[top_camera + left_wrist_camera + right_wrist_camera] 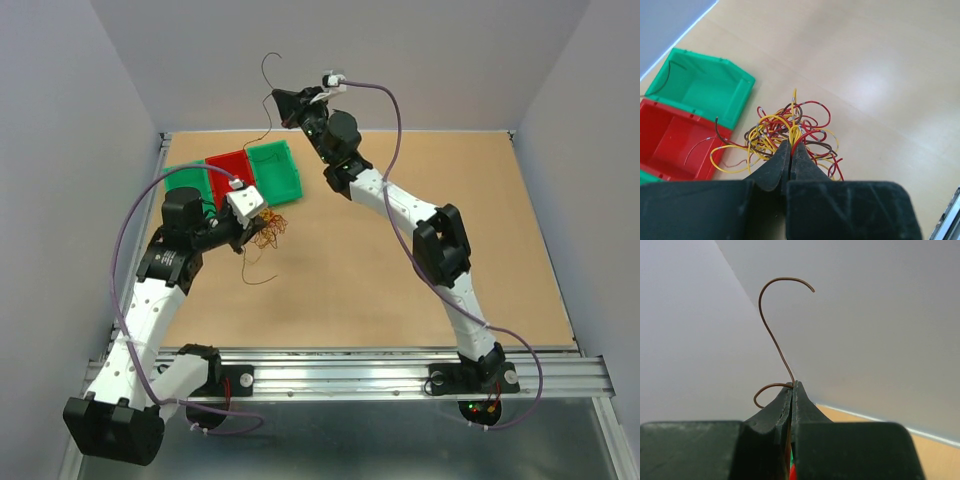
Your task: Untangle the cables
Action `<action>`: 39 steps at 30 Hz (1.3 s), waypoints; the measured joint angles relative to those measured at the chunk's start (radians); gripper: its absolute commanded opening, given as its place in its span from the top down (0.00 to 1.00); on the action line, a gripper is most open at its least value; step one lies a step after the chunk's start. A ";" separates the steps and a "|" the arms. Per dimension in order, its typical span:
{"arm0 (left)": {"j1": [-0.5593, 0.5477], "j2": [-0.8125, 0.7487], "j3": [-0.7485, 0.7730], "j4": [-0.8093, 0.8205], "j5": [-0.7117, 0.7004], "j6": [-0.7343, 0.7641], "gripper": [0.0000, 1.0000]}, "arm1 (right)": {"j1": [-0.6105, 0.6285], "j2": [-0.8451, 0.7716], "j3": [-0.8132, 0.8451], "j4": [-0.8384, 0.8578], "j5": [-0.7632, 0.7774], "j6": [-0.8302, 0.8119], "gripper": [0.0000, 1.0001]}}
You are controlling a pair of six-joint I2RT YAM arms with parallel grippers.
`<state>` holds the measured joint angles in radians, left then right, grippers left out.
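Observation:
A clump of thin yellow, red and brown cables (790, 127) hangs from my left gripper above the tan table near the bins, also seen from above as the clump (268, 231). My left gripper (791, 144) is shut on yellow strands at the clump's near side; in the top view this left gripper (254, 232) is raised over the table at the clump's left edge. My right gripper (794, 384) is shut on a single brown cable (771, 332) that curls upward. In the top view that right gripper (279, 98) is raised high over the table's back left, and the brown cable (267, 68) also hangs down from it toward the bins.
Three small bins stand in a row at the back left: a green bin (275, 168), a red bin (231, 171) and another green bin (189, 181). A lone dark strand (262, 276) hangs in the air in front of the clump. Grey walls close the back and sides.

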<state>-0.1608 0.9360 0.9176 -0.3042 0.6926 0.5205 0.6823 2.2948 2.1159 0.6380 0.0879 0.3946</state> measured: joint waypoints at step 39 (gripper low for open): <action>-0.063 0.071 -0.067 0.085 -0.032 0.021 1.00 | 0.028 0.268 0.007 -0.495 0.039 -0.203 0.99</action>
<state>-0.2234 1.0073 0.8505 -0.2192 0.6601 0.5415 0.7105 2.5626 2.1227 0.1432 0.1265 0.1917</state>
